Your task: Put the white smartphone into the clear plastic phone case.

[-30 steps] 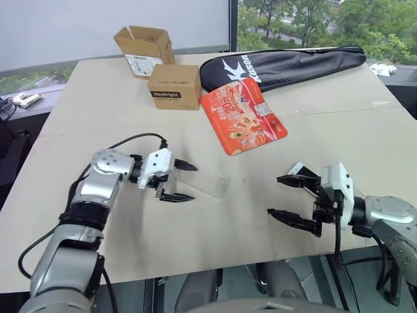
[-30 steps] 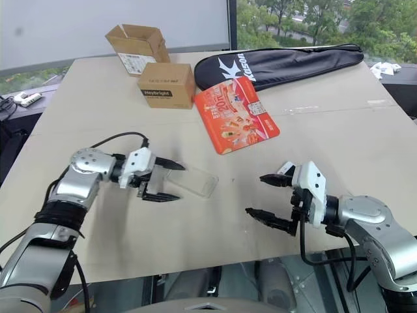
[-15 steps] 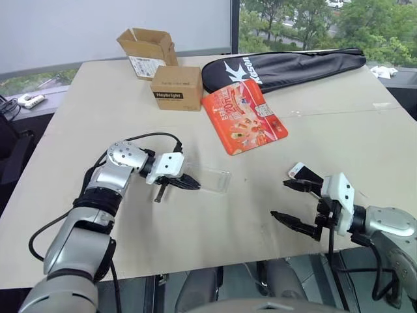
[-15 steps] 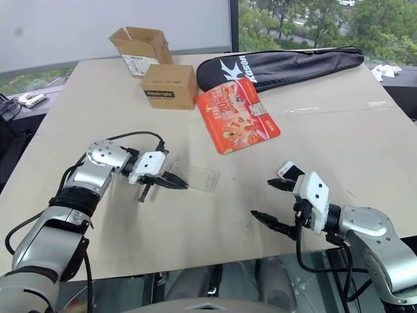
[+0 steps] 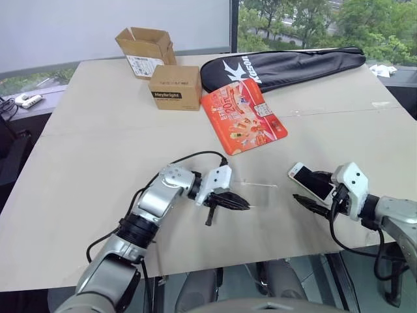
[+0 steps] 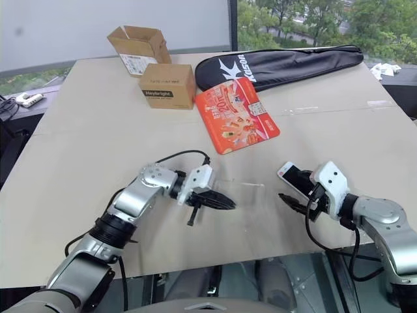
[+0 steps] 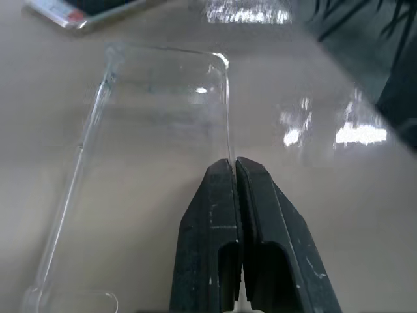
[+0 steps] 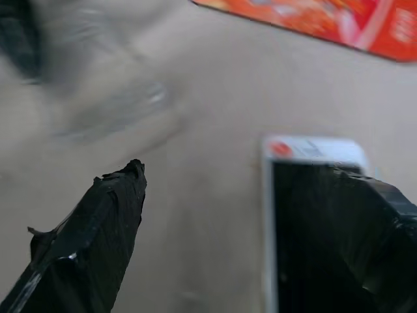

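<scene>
The thin, clear plastic phone case [image 7: 156, 163] is faint on the beige table [image 5: 98, 130], its near end cut off in the left wrist view. The left gripper [image 5: 242, 204], open a second ago, is now pinched on its rim and has dragged it rightward. The right gripper [image 6: 294, 194] stands wide over the slim white smartphone [image 5: 311, 181], one finger hiding part of the screen.

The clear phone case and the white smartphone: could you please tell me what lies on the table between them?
Nothing: in the left eye view, bare table separates the clear phone case from the white smartphone.
</scene>
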`<act>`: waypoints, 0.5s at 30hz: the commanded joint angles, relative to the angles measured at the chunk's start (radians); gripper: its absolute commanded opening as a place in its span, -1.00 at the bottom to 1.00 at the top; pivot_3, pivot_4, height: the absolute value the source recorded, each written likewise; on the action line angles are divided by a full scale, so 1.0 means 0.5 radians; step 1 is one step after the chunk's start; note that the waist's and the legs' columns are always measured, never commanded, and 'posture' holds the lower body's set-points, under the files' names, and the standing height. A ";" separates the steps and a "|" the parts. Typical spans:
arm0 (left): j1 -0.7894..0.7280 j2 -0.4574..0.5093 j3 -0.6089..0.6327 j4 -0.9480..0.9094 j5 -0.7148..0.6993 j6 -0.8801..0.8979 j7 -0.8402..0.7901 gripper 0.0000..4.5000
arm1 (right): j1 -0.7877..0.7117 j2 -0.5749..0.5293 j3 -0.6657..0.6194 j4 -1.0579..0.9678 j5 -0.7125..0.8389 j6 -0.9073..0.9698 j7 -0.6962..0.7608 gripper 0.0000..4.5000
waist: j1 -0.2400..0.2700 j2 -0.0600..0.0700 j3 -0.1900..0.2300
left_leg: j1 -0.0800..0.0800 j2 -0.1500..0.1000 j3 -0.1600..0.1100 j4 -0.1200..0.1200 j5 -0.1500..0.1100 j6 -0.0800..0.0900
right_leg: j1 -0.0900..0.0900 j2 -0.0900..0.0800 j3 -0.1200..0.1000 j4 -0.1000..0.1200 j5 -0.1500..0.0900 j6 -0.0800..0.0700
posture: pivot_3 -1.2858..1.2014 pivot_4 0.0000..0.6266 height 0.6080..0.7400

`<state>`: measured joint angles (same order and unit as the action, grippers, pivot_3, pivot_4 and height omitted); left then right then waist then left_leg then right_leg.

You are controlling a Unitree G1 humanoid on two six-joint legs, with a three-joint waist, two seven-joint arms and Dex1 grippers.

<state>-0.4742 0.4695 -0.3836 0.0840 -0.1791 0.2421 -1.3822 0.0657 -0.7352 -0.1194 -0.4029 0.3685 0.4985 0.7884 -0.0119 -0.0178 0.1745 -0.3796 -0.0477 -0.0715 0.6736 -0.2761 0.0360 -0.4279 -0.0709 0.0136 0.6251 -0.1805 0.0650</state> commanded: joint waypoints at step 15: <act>0.091 -0.214 -0.101 -0.290 0.017 0.536 0.448 -0.21 | -0.047 -0.128 -0.153 0.249 -0.026 0.238 -0.046 1.00 | 0.050 0.001 -0.001 | 0.003 -0.003 -0.001 0.001 0.000 0.000 | 0.007 -0.003 0.000 -0.003 0.000 0.000 | 0.03 -0.52 1.00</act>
<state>-0.4336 0.3572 -0.4354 -0.0319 -0.1584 0.4862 -1.1713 0.0580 -0.7799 -0.1728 -0.2699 0.3526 0.5955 0.7740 0.0133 -0.0171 0.1740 -0.3782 -0.0489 -0.0720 0.6743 -0.2762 0.0361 -0.4246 -0.0724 0.0135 0.6237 -0.1806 0.0650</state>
